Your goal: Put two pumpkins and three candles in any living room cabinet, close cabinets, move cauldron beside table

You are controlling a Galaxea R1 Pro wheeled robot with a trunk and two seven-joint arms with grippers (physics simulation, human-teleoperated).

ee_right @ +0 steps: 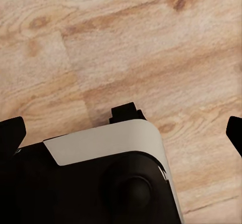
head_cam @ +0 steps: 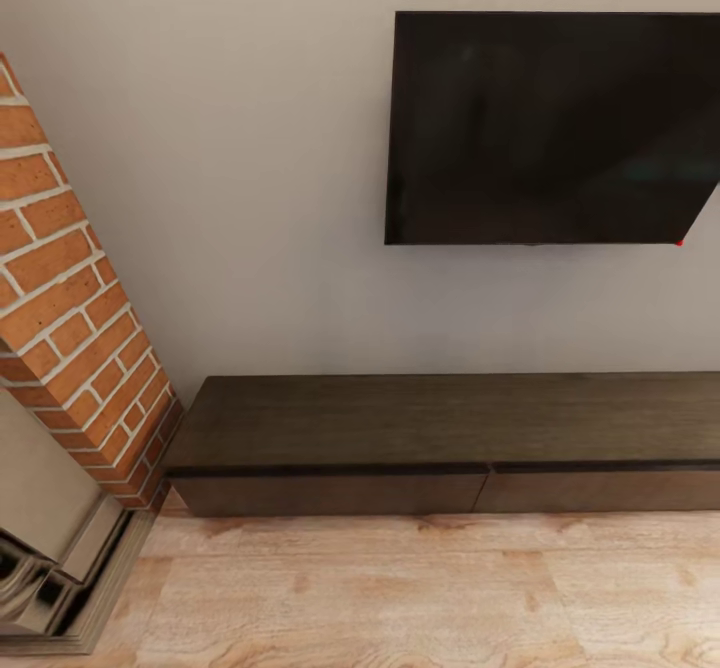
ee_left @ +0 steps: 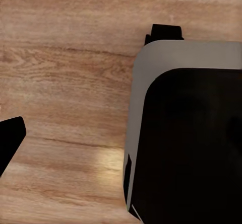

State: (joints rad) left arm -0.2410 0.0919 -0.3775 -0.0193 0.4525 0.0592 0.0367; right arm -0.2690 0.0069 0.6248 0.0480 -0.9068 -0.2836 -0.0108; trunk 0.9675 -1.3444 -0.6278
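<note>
While the robot is facing the wall, these lines take the cabinet as the landmark.
Cabinet (head_cam: pixel 440 438): it is lying low along the wall, both drawer fronts flush, so it is looking closed and ready to be opened.
Television (head_cam: pixel 550 128): it is hanging on the wall above the cabinet.
Brick column (head_cam: pixel 70 298): it is standing just beside the cabinet's end.
Wooden floor (head_cam: pixel 400 588): it is stretching out in front of the cabinet.
Robot base (ee_left: pixel 191 143): both wrist cameras are looking down at it over the floor, suggesting lowered arms for travel.
Pincers: dark tips are showing at the picture edges; apart or together, one cannot tell.
Pumpkins, candles: none are lying on the cabinet top.
</note>
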